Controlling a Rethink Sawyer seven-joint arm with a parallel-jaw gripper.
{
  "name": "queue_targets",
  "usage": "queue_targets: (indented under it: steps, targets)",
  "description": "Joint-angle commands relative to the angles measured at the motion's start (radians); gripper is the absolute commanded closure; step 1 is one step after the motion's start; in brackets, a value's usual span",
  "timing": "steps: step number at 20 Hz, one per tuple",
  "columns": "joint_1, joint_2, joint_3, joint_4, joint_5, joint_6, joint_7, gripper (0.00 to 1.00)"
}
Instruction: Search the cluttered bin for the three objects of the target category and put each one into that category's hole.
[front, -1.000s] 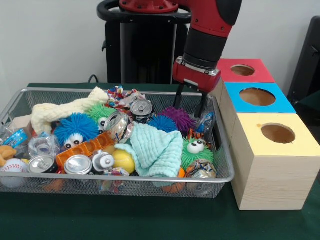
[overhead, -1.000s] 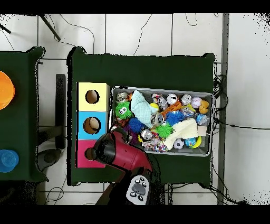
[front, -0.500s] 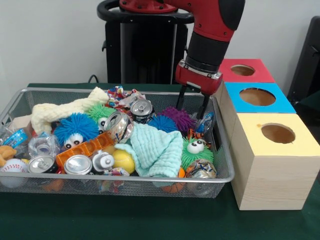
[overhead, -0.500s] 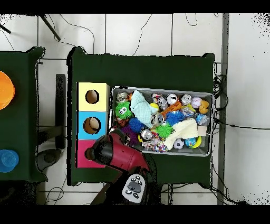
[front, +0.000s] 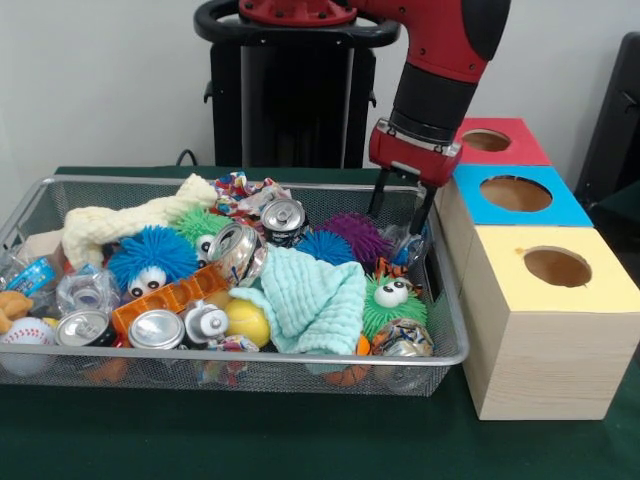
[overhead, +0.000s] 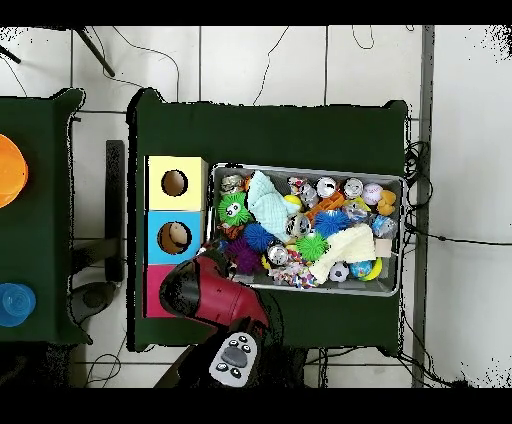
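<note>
**At the bin's box-side corner: claw empty, above the clutter**

Under the claw's tips, in the corner of the wire bin (front: 445, 330) nearest the boxes, lies a small crinkled clear item (front: 410, 243), possibly a plastic bottle; what it is cannot be told for sure. Just beside it, toward the bin's middle, sits the purple spiky ball (front: 357, 236), then a blue spiky ball (front: 323, 246). A green spiky ball with eyes (front: 393, 300) lies nearer the camera, a crushed can (front: 283, 218) further in.

Target category is not shown by the pictures. Candidates of three or more: spiky balls, cans.

Claw (front: 400, 208): fingers apart, nothing between them, pointing down at a slight tilt. It hangs over the corner, above the heap and not touching it. The blue box (front: 560, 210) stands just to its side, the red box (front: 520, 150) behind, the yellow box (front: 590, 290) in front.

Judgement: the nearest thing lies directly below; the purple ball needs a short shift inward. Holes are close by, so any carry is short. All stands on the green desk (front: 300, 440).
</note>
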Motion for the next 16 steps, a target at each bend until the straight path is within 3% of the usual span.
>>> queue_targets:
  steps: [1,4,16]
  targets:
    - [0.028,0.052,0.067,-0.009,0.012,0.072,0.178,0.00]
    - [-0.016,0.066,0.084,-0.023,-0.017,0.089,0.134,0.00]
    - [-0.071,0.081,0.127,-0.033,-0.050,0.058,0.101,0.00]
